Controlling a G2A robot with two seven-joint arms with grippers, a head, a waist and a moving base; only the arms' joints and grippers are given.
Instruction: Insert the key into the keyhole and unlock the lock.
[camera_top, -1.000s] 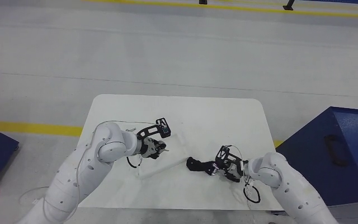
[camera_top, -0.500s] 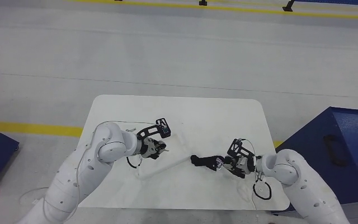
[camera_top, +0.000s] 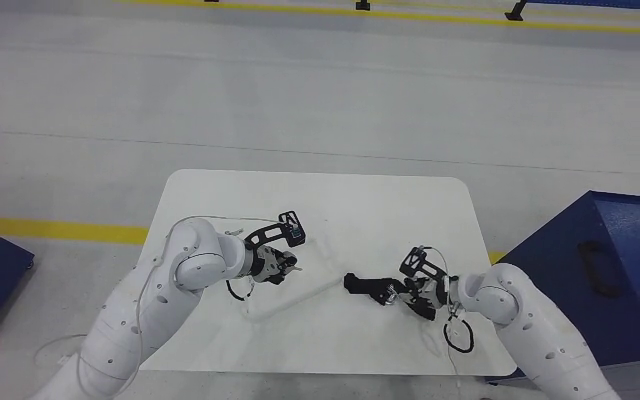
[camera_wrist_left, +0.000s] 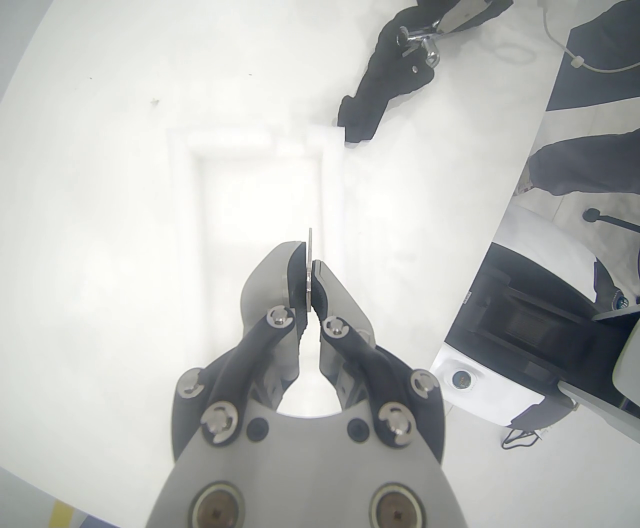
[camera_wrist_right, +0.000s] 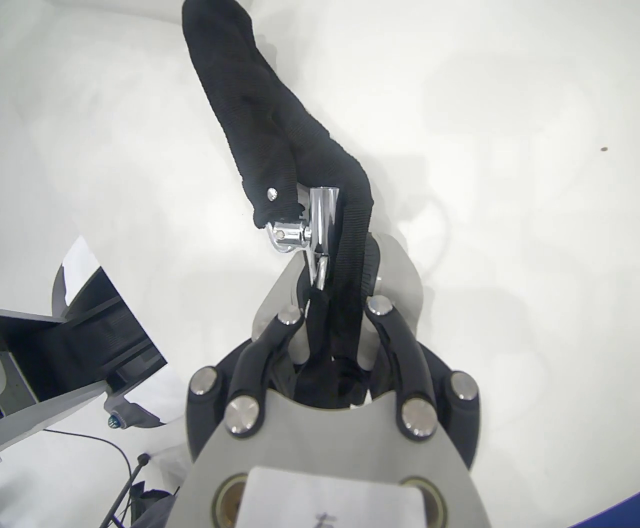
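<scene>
Judging by the pictures, the lock is being presented for insertion. The right gripper (camera_wrist_right: 340, 270) is clamped on the black fabric-sleeved chain lock (camera_wrist_right: 260, 115), whose chrome cylinder (camera_wrist_right: 320, 210) juts just past its fingertips. The lock lies right of the tabletop's (camera_top: 380, 210) middle, toward the robot-side edge. The left gripper (camera_wrist_left: 311, 270) pinches the thin flat key (camera_wrist_left: 310, 247), well apart from the lock and nearer the left edge. The next move calls for lining the key tip up with the keyhole, which I cannot make out.

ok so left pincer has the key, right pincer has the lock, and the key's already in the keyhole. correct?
Not quite: the key isn't inserted. It sits in the left pincer, well apart from the lock, as the left wrist view shows. The right pincer does have the lock.
</scene>
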